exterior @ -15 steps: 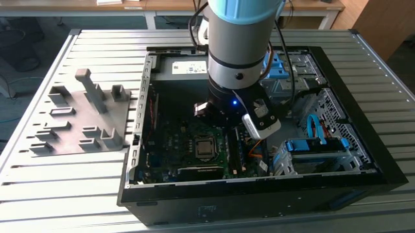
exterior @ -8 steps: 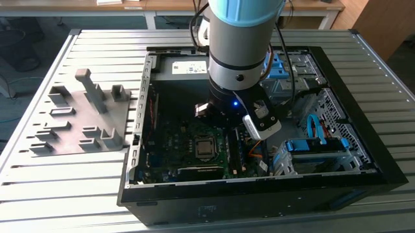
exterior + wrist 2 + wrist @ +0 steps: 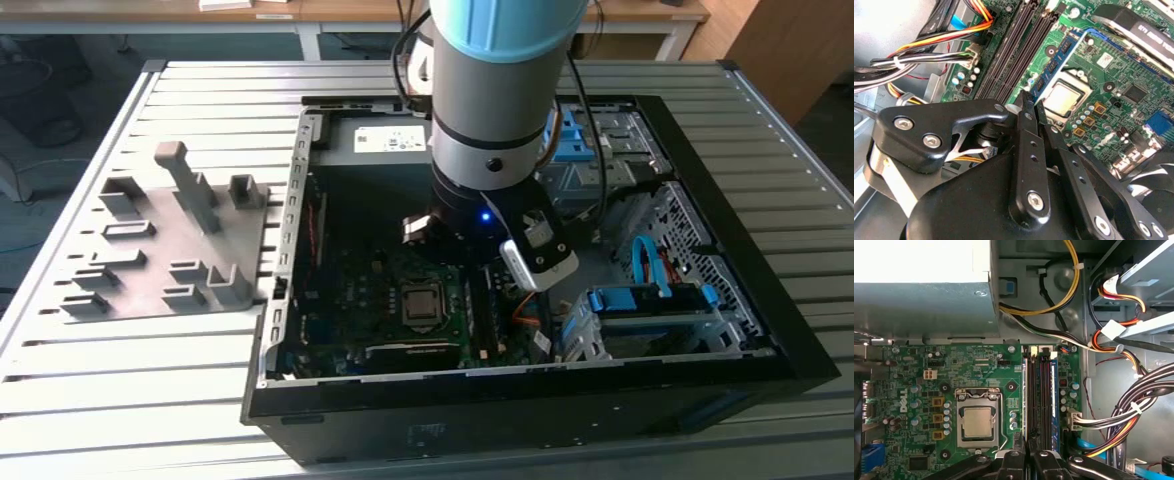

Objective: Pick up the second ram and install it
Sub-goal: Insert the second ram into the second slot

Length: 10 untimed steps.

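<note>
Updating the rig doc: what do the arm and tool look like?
The arm is a silver-grey cylinder with a light-blue cap, black joint bands, black cables alongside, a small blue light and a white-and-black module near the wrist. The tool is black linked bars with silver screw heads.

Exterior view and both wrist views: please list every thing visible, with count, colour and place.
table: one, grey slatted metal, under everything.
fixture plate: one, grey, on the table, exterior view's left.
computer case: one, black, open, on the table.
motherboard: one, green, inside the case.
processor: one, silver, on the motherboard.
memory stick: at least one, blue-green, upright beside the processor.
drive brackets: several, blue, case's side at exterior view's right.
cables: several, mixed colours, beside the motherboard.
robot arm: one, grey and light blue, reaching into the case.
</note>
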{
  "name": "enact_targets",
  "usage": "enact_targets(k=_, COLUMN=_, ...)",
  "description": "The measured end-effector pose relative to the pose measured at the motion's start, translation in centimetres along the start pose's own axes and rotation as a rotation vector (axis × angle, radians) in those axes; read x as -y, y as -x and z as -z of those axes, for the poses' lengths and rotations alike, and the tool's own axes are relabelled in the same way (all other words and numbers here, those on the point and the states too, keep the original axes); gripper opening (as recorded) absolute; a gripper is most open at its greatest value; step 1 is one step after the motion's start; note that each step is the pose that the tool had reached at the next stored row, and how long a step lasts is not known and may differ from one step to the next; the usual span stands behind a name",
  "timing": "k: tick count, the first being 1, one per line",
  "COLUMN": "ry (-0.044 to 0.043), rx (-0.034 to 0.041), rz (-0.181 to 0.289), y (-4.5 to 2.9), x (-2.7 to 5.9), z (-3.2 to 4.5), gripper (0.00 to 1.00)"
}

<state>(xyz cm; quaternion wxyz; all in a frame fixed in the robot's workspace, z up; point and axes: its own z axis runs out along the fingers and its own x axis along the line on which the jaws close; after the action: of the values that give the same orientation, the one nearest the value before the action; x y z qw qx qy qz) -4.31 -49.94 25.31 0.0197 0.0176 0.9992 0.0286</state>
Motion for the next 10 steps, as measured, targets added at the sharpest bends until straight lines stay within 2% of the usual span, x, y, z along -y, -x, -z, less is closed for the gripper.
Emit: enact_targets(k=10, ry=0.0, rx=0.0, rz=0.0, y=0.03, x=0.03, z=-0.5, gripper=0.14)
